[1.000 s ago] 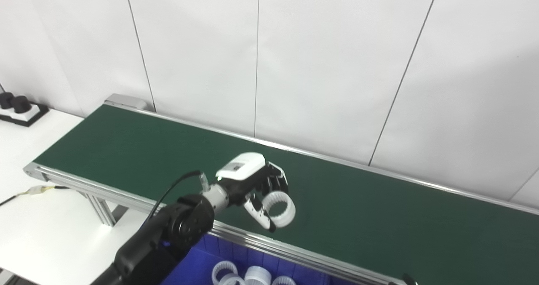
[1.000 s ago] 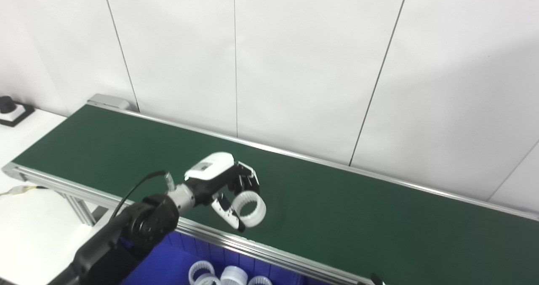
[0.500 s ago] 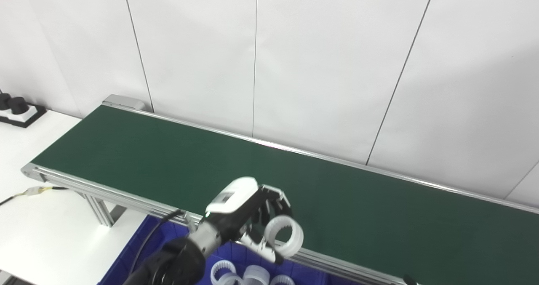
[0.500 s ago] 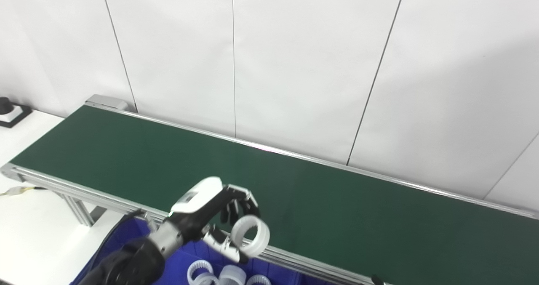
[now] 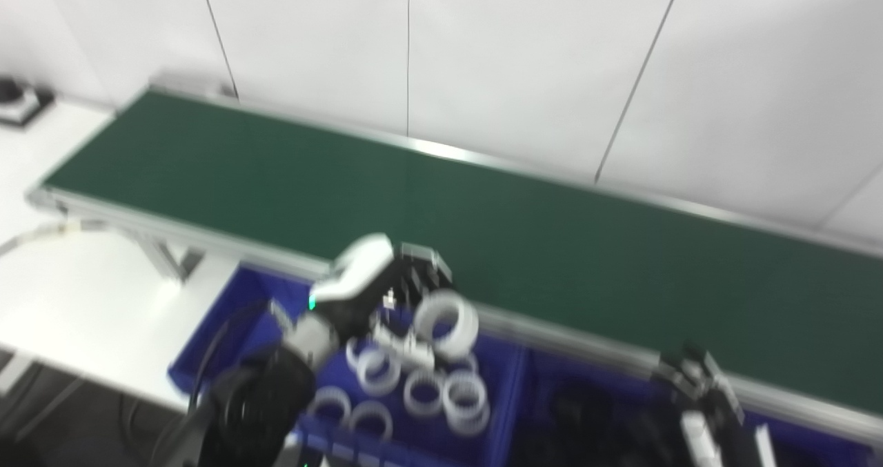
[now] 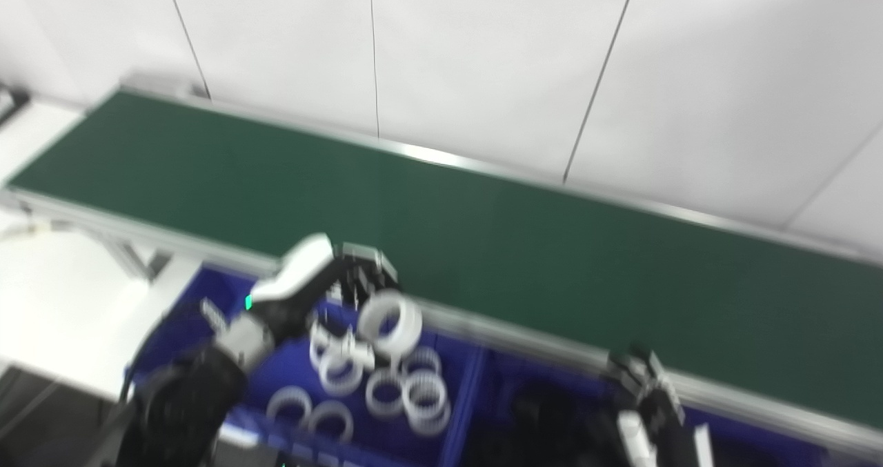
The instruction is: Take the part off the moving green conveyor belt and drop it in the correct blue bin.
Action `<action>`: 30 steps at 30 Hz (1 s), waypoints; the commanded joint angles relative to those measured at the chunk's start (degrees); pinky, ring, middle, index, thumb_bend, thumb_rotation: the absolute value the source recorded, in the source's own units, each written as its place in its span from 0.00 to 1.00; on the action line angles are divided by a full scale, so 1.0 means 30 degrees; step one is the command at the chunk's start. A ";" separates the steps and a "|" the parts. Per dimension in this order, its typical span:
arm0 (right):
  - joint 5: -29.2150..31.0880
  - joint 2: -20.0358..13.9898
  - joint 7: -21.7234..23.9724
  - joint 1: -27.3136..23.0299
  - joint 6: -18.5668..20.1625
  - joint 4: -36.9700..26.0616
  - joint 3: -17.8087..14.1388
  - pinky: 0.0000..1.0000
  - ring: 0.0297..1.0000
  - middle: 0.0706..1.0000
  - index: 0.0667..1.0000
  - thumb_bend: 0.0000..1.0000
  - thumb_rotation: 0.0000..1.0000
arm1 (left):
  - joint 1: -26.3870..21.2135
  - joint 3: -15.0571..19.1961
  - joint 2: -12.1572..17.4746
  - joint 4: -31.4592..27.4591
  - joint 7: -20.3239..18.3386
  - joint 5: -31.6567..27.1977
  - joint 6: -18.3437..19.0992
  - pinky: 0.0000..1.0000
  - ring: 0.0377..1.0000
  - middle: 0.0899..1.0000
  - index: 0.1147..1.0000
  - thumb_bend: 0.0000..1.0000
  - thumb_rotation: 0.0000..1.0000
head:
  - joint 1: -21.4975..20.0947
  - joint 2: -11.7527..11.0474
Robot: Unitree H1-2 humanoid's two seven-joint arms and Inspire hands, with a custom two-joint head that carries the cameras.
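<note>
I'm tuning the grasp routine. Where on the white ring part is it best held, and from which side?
By its wall, from the side, as the left hand does now: fingers over the outer face, thumb underneath. The white ring is a short open hoop, so pinching across the rim leaves the hole clear.

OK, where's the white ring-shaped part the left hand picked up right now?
In both eye views the white ring-shaped part sits lower centre-left, held in the left hand above the blue bin of similar white rings, just past the green conveyor belt's near rail.

Left hand (image 5: pixel 386 294) raised, fingers curled closed around a ring (image 5: pixel 447 322).
Right hand (image 5: pixel 697 391) low at the bottom edge, blurred, its state unclear.
</note>
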 commanded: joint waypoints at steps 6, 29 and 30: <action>0.0851 -0.0371 0.0373 -0.0325 0.0968 -0.1141 -0.0447 0.69 0.75 0.80 0.88 0.58 0.71 | 0.0466 0.0726 -0.0624 0.0901 0.0838 -0.1236 -0.0262 0.38 0.41 0.46 0.42 0.50 0.00 | 0.0129 0.0639; 0.0538 -0.0375 0.0287 -0.0276 0.1329 -0.1467 -0.0400 0.67 0.74 0.78 0.87 0.58 0.71 | 0.0560 0.1394 -0.0863 0.8754 0.5074 -0.3105 -0.3879 0.38 0.41 0.45 0.43 0.50 0.00 | -0.0287 0.0498; 0.0537 -0.0346 0.0298 -0.0269 0.1276 -0.1434 -0.0382 0.67 0.74 0.78 0.87 0.58 0.71 | 0.0547 0.1425 -0.0859 0.9042 0.5102 -0.3349 -0.4055 0.38 0.41 0.45 0.43 0.50 0.00 | -0.0340 0.0440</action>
